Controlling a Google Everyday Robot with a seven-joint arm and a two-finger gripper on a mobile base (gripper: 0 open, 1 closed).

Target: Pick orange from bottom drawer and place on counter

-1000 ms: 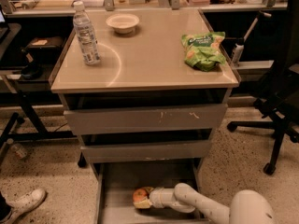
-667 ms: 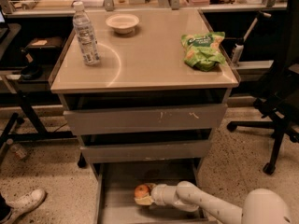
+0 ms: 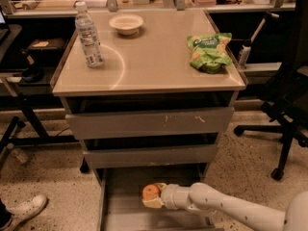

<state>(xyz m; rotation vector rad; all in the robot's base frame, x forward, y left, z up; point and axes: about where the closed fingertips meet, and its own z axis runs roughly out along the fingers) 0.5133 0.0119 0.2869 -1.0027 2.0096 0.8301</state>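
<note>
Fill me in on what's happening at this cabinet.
The robot's arm reaches into the open bottom drawer, where its gripper is closed on the orange. The orange is not yet on the counter, which holds a water bottle, a white bowl and a green snack bag.

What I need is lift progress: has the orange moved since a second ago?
Yes. The orange, held by the gripper, now sits slightly higher in view, closer to the middle drawer front, over the bottom drawer floor.
</note>
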